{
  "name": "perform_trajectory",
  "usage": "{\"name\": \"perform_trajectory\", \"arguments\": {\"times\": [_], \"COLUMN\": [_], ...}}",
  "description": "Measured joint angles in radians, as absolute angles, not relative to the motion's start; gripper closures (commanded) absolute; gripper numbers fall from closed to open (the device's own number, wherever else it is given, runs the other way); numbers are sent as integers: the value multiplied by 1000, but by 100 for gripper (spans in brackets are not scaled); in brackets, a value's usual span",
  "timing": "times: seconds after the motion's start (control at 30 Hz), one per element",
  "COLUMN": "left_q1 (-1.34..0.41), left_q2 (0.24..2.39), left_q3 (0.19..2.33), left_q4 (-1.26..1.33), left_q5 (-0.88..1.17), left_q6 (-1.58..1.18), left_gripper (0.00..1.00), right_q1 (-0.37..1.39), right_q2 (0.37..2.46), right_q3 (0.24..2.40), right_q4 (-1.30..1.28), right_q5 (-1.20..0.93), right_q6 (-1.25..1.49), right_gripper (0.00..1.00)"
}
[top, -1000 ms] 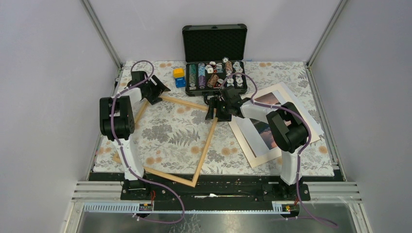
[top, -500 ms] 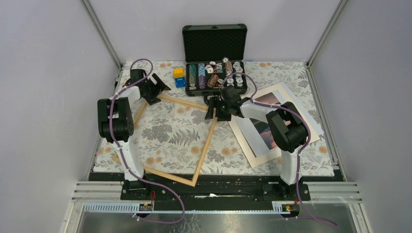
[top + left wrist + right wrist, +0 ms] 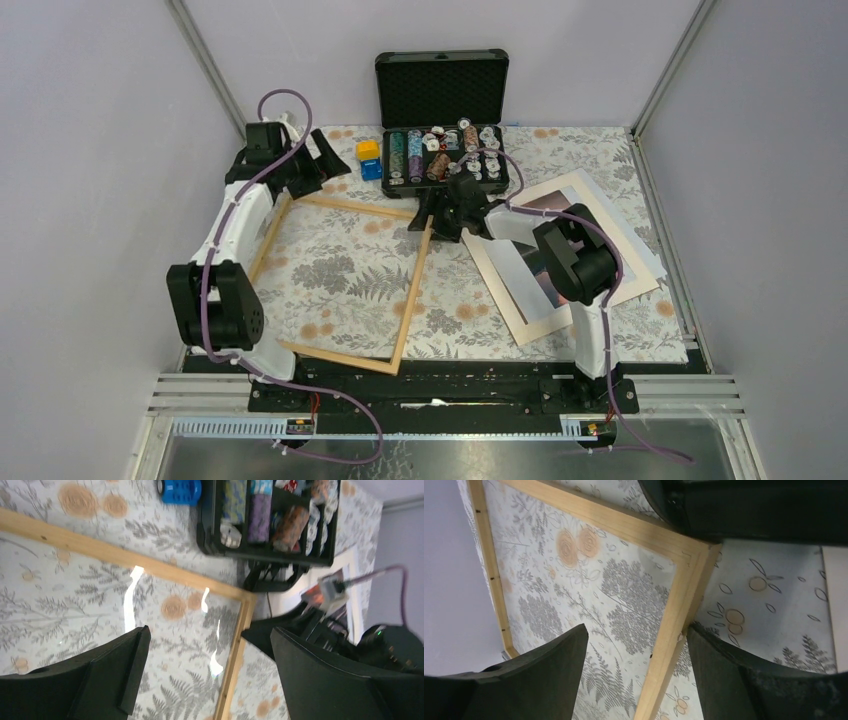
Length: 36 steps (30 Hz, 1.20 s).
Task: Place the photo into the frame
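Note:
The frame (image 3: 412, 290), thin light wood with a shiny pane, lies flat on the floral cloth at centre-left. My left gripper (image 3: 323, 166) hovers open over its far-left corner, holding nothing; in the left wrist view the left gripper (image 3: 210, 665) looks down on the frame's far-right corner (image 3: 246, 600). My right gripper (image 3: 433, 217) is at that far-right corner, open. In its wrist view the right gripper (image 3: 638, 627) straddles the frame's right rail (image 3: 669, 645), with one finger (image 3: 724, 665) touching the rail's outer edge. The photo (image 3: 548, 206) lies to the right, partly under the right arm.
An open black case (image 3: 440, 92) of poker chips stands at the back centre. A yellow and blue block (image 3: 369, 158) sits left of it. A beige backing sheet (image 3: 540, 325) lies under the photo. Grey walls close in on both sides.
The frame has slid and turned leftward with the right gripper at its corner. The left gripper has opened wider and lifted back off the far-left corner; the left elbow swung nearer.

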<state>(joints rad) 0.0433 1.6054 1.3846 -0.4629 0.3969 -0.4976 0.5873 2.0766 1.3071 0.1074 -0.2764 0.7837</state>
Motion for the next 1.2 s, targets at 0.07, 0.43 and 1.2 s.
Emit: {"name": "perform_trajectory", "arguments": {"times": [0.07,0.43,1.2], "left_q1": [27,-405,-917], "left_q2": [1574,1521,2193], "left_q3": [1352,1110,1490], "left_q4": [-490,-363,2], "left_q5": [398,460,504], "left_q6": [-472,-569,-973], "left_gripper": [1,1,1], "right_q1": [590,278,-680], "right_q2": [2088,1655,1374], "right_q3": [1332,1200,775], "right_q4": [104,-321,-158], "right_q5": [-274,-160,-34], "right_q6": [786,503,585], "right_gripper": [13,0,0]}}
